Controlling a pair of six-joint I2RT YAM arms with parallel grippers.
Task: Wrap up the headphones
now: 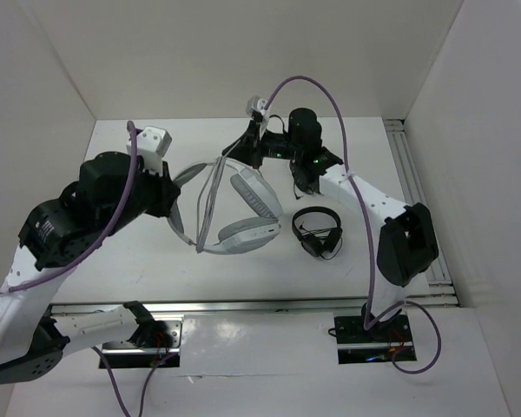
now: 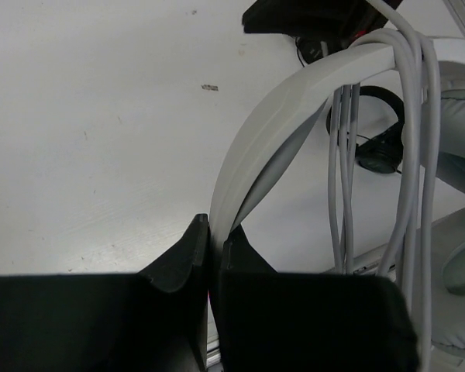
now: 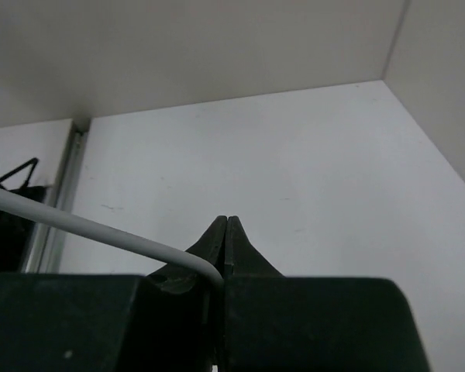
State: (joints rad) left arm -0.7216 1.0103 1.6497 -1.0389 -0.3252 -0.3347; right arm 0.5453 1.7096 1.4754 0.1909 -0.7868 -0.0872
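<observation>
Left claw [image 2: 215, 231] clamped on headphones [image 2: 294, 93] band | right claw [image 3: 227, 226] pinching cable [image 3: 77, 225] | keep your cable taut as you loop it

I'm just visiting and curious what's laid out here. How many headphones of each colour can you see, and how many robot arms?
light grey headphones: 1
black headphones: 2
robot arms: 2 (left arm, right arm)
Total: 5
</observation>
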